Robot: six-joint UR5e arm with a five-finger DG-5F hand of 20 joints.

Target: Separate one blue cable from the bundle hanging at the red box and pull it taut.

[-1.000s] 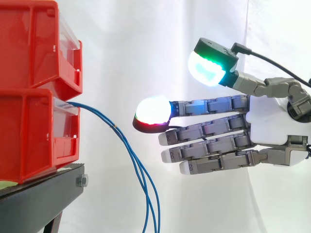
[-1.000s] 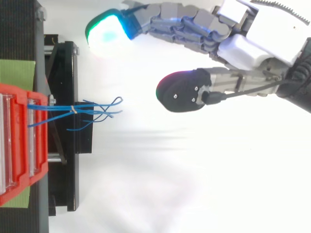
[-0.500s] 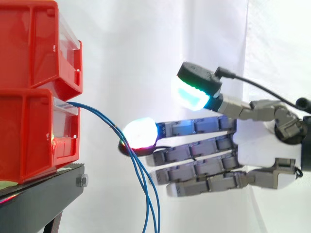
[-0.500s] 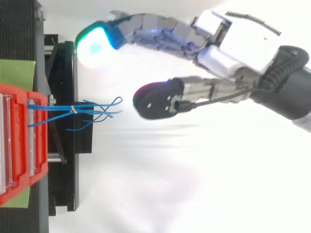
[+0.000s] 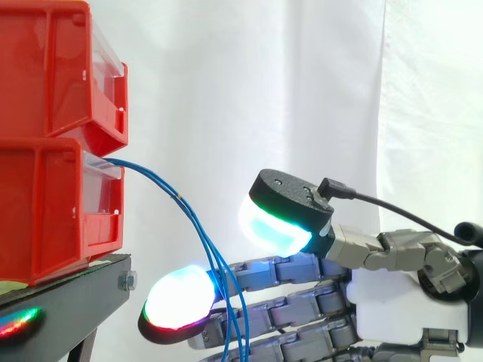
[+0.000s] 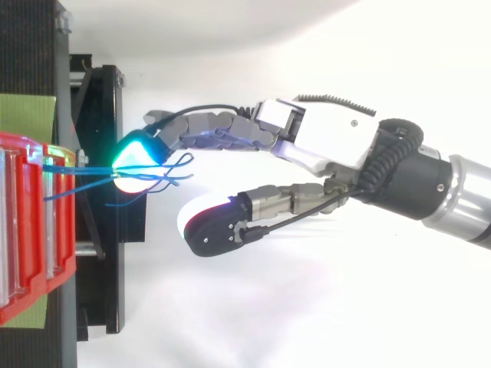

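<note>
Several thin blue cables (image 5: 198, 226) leave the lower red box (image 5: 45, 204) and hang down in a bundle past the stand's edge. From above, the blue cables (image 6: 173, 178) fan out just right of the red box (image 6: 31, 230). My hand (image 5: 392, 302) reaches in from the right, low, with straight fingers and the thumb spread apart above them. One glowing fingertip (image 5: 177, 302) lies beyond the bundle, and the cables cross in front of the fingers. In the top view the hand (image 6: 330, 142) has that fingertip (image 6: 136, 159) at the bundle. The thumb pad (image 6: 207, 226) stays clear of the cables.
A second red box (image 5: 53, 68) is stacked on the lower one. Both stand on a black stand (image 5: 68, 302), whose frame (image 6: 115, 253) juts out under the cables. A green patch (image 6: 27, 111) lies on the stand. A white curtain (image 5: 317, 90) hangs behind.
The hand has dropped and moved left toward the boxes. Its glowing fingertip went from clear of the cables to past the bundle, and the thumb came down with it.
</note>
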